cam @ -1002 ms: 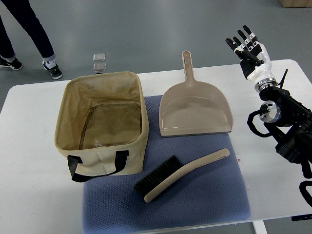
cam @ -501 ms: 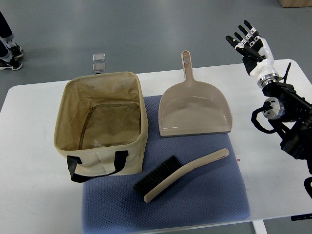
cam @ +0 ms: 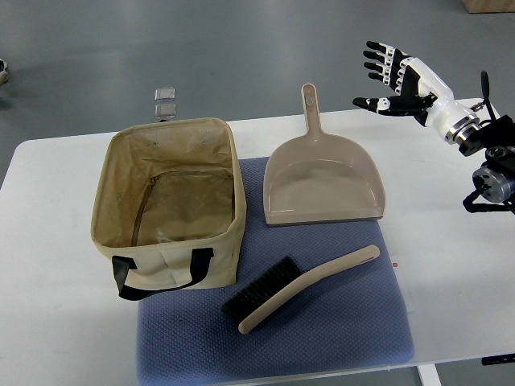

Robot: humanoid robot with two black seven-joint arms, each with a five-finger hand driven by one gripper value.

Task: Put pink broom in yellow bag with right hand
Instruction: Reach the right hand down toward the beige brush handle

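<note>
- Right hand (cam: 400,80) hangs at about 2 o'clock of the picture, above the far right edge of the table, with fingers spread and holding nothing; its arm enters from the right edge and is cut off there.
- At 6 o'clock a blue mat (cam: 338,330) with a fine woven texture lies on the white table (cam: 48,322); its near edge reaches almost to the table edge.
- On the mat lies the broom (cam: 302,287), well apart from the hand. It is curved, with a beige-pink plastic handle pointing to 2 o'clock and black bristles at the 8 o'clock end.
- Just beside the bristles, at 9 o'clock of the picture, stands the bag (cam: 173,265), a soft box of pale yellow cloth with a black strap handle on the near side. It is open on top; the inside bottom is in shadow and hard to read.
- Behind the broom, near 12 o'clock, a dustpan (cam: 322,185) of the same smooth plastic lies flat, its handle pointing away from the robot.
- Beyond the table the floor is grey and smooth; two small square pieces (cam: 165,103) lie on it, too small to tell what they are.
</note>
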